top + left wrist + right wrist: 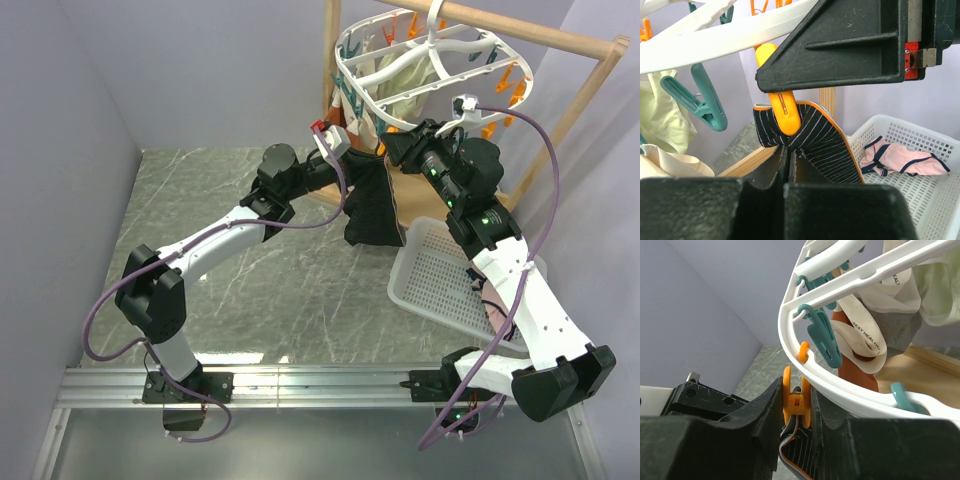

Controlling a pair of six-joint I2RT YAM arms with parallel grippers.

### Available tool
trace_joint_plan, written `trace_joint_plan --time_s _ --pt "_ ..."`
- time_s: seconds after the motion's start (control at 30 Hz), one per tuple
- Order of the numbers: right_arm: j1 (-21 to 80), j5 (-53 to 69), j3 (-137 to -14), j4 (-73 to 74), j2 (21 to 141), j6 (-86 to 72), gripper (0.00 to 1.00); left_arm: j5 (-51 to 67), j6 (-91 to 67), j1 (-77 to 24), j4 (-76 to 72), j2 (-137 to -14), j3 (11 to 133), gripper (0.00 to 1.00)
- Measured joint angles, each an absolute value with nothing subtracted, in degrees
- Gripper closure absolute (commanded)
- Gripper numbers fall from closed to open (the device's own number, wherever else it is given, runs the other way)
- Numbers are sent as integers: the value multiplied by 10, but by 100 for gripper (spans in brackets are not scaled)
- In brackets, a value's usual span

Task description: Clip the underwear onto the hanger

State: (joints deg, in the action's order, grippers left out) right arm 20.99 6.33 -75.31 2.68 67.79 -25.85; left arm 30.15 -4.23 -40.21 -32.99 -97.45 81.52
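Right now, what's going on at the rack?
Both arms are up at the hanger. The left gripper pinches the underwear and holds its waistband up to an orange clip. The right gripper squeezes that clip's handles. The clip's tip overlaps the waistband; whether it has bitten is unclear.
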Motion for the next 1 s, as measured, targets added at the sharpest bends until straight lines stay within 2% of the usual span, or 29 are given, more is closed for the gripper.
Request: trace_joint_plan --time_s 0.3,0.63,0.87,1.0 --pt "207 62 -758 27 684 -255 80 302 -42 -402 -326 -991 835 100" --pt "207 67 -759 27 685 -250 59 302 -42 -402 -318 -995 842 100" --pt "207 87 -759 41 688 -251 54 301 -42 -402 -323 -1002 850 100" --pt "208 98 -759 48 689 -251 43 300 -43 -402 -323 -1003 855 100"
